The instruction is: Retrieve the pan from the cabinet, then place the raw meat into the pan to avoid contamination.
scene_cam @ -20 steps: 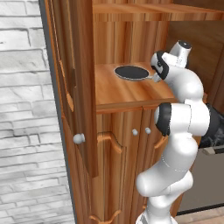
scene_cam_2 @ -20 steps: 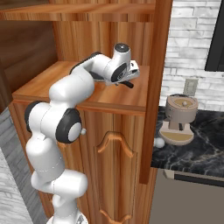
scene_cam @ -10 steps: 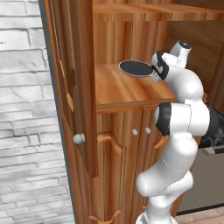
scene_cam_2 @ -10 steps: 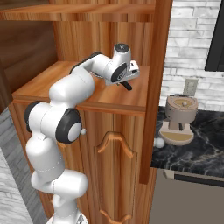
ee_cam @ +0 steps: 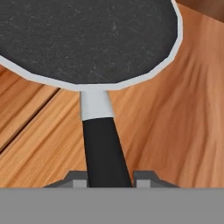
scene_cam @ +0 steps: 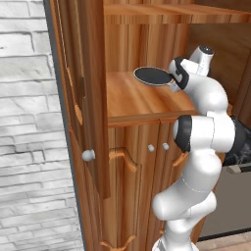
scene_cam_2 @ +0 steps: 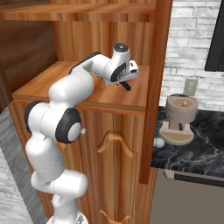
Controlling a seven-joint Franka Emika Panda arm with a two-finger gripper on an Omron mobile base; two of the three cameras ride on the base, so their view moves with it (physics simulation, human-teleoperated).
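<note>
Hand view: the pan (ee_cam: 87,39) is filling the top of the frame, black inside with a pale rim. Its handle is running straight down the centre, a light collar at the pan end and a dark grip below. The gripper (ee_cam: 109,180) is sitting at the bottom centre with one grey fingertip (ee_cam: 78,180) just left of the dark grip and the other just right of it; the claw is pinching the handle. Wooden shelf (ee_cam: 175,122) is showing around and beneath the pan.

Left base view: the pan (scene_cam: 152,76) is appearing at upper centre as a dark ellipse above the shelf board (scene_cam: 132,100) of the cabinet (scene_cam: 122,166). It is looking slightly raised off the wood, though whether it is touching I cannot tell. The gripper (scene_cam: 172,82) is meeting the pan's right edge. The white arm is climbing from lower right, with a dark elbow joint at right of centre. An open cabinet door (scene_cam: 90,98) is standing edge-on at centre left, carrying a round silver knob (scene_cam: 88,155). Two small knobs (scene_cam: 158,146) are sitting on the closed lower doors. A pale brick wall (scene_cam: 27,147) is occupying the left.

Right base view: the arm is reaching from lower left onto the shelf (scene_cam_2: 100,94) at centre. The gripper (scene_cam_2: 126,84) is pointing away, with a dark stub showing beneath it. A coffee machine (scene_cam_2: 179,120) is standing on a dark counter (scene_cam_2: 197,153) at right.
</note>
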